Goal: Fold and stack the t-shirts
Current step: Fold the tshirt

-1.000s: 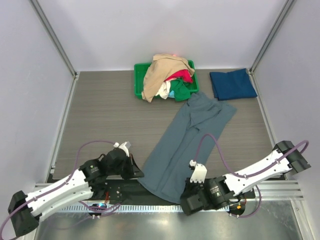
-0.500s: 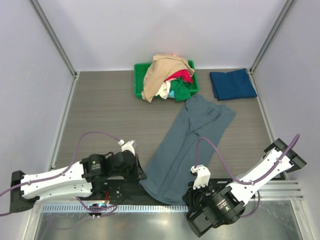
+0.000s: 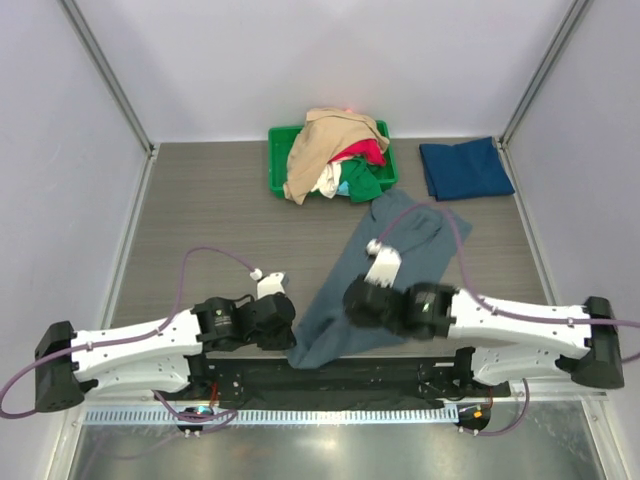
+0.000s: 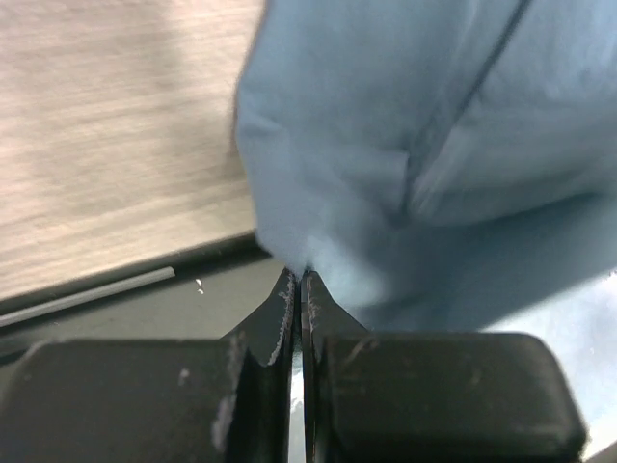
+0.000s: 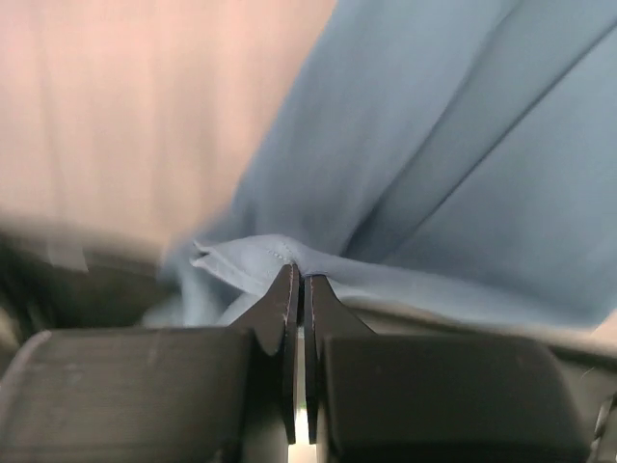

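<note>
From above we see a grey-blue t-shirt (image 3: pixel 400 235) lying in a long, slanted strip on the wood-grain counter (image 3: pixel 210 220), running from the middle of the near edge toward the far right, with its far end just short of a green bin (image 3: pixel 277 160). The left arm (image 3: pixel 130 350) reaches in from the near left corner, and the left jaws sit at the shirt's near left corner, beside the dark strip along the near edge. In the left wrist view these jaws are pressed together with a pinch of the blue cloth caught at their tips. The right arm (image 3: pixel 520 320) stretches across from the near right corner, and the right jaws rest over the shirt's near half. In the right wrist view they are also closed, gripping a stitched hem of the same shirt where it folds over — the cloth there is bunched and blurred. The bin, at the middle of the far edge, is heaped with more tees: a tan t-shirt (image 3: pixel 320 140) spilling over its near rim, a red t-shirt (image 3: pixel 362 150), a green t-shirt (image 3: pixel 365 182) and a white t-shirt (image 3: pixel 325 184). A navy t-shirt (image 3: pixel 465 168) lies folded flat in the far right corner, apart from the rest.
</note>
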{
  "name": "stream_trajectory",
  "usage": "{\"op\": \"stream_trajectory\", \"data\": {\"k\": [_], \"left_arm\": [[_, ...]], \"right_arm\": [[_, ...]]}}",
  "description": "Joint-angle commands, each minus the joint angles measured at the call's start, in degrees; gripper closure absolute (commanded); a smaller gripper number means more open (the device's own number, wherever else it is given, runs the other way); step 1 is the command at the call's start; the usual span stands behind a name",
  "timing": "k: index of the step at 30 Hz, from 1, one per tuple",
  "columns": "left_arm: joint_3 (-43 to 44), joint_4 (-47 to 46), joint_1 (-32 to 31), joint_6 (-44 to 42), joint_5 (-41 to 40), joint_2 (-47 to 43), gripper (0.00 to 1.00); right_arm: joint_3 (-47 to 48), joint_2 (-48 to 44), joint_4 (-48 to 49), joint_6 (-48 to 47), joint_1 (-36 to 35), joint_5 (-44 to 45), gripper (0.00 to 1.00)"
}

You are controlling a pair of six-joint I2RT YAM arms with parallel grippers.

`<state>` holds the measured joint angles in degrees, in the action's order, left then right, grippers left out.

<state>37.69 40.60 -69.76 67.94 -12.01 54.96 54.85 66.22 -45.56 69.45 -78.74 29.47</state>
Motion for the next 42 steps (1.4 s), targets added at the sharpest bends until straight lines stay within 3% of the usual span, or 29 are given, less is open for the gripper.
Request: {"op": "stream_trajectory", "data": {"k": [1, 7, 12, 18, 26, 30, 35, 42], "left_arm": [[2.9, -1.23, 2.08, -2.72, -2.4, 1.72, 1.0], [12.47, 4.31, 4.71, -9.03, -5.3, 3.22, 1.0], [15.92, 0.11, 16.11, -16.52, 2.5, 9.19, 1.0], [23.98, -6.93, 22.2, -25.65, 11.66, 21.38, 1.0], [41.39, -5.27, 23.35, -31.99, 16.75, 38.37, 1.0], [48.16, -3.69, 24.31, -33.49, 18.95, 44.96, 1.0], [55.63, -1.58, 25.89, -35.07, 19.57, 52.78, 1.0], [64.33, 1.67, 28.09, -36.56, 20.53, 61.66, 1.0]], "right_arm": [[0.6, -6.7, 3.39, -12.93, 14.96, -5.74, 0.99], [2.55, -14.78, -12.61, -6.72, 17.13, -1.0, 0.99], [-7.19, -21.12, -12.89, -1.43, 17.13, -3.63, 0.99], [-12.31, -28.24, -12.53, 2.53, 17.13, -0.39, 0.99], [-7.75, -20.34, -13.24, 2.0, 17.74, 7.78, 0.99], [-5.81, -18.41, -12.98, -0.62, 22.04, 9.81, 0.99], [-5.37, -16.47, -6.48, -11.69, 30.55, 6.04, 0.99], [-7.03, -13.75, -1.11, -16.45, 38.04, 0.67, 0.99]]}}
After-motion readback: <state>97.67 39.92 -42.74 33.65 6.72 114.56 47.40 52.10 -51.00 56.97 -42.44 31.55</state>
